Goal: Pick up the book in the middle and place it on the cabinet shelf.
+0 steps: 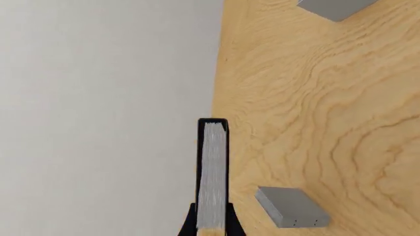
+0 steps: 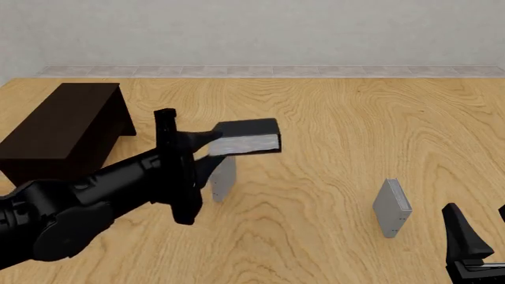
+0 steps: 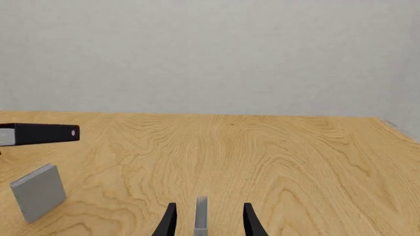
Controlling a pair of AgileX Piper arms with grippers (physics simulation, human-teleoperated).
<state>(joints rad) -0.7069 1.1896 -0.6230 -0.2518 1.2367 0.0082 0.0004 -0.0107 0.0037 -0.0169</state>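
Clamped on the thick black-covered book, the left gripper holds it over the wooden table. Front view: book aloft, apart from the dark brown cabinet shelf. Right gripper spread, short of a thin grey book.

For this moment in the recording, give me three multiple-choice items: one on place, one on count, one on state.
1. Where is the black book?
A. lying on the table
B. held up in the left end effector
C. on the cabinet

2. How many grey books stand on the table?
A. one
B. two
C. four

3. What is the right end effector's state?
A. open, holding nothing
B. shut on a grey book
C. shut on the black book

Answers:
1 B, the left wrist view shows the fingers clamped on its covers, off the table.
2 B, one beneath the black book, one near the right arm.
3 A, its fingers stand apart, with a grey book standing beyond them.
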